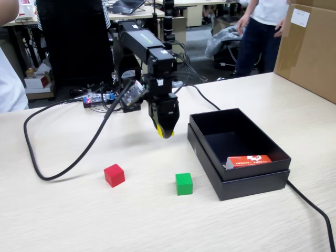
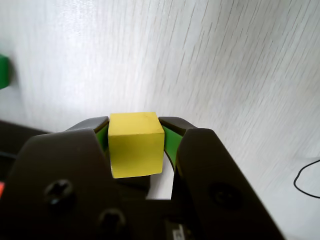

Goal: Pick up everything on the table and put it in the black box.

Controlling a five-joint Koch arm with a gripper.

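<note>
The black box (image 1: pixel 210 155) sits nested in its lid on the table (image 1: pixel 79 220), at about 3 o'clock from the middle of the fixed view. Inside it, against the near right wall, lies a flat orange-red and white carton (image 1: pixel 248 160); the rest of its floor is bare.

On the tabletop the red cube (image 1: pixel 114 175) rests at about 8 o'clock from the gripper, and the green cube (image 1: pixel 184 184) at about 5 o'clock, just beside the box's near left corner but apart from it. In the wrist view a sliver of that green cube (image 2: pixel 3 71) shows at the 9 o'clock edge. A thick black cable (image 1: pixel 63 170) loops over the table behind the red cube, and another runs past the box's near right corner. A big brown carton (image 1: pixel 310 47) stands at 2 o'clock.

The arm reaches forward with its wrist bent straight down. The gripper (image 1: pixel 165 131) hangs above the table, left of the box, its jaws pinching the yellow cube (image 2: pixel 136 144) between green pads (image 2: pixel 169 142).
</note>
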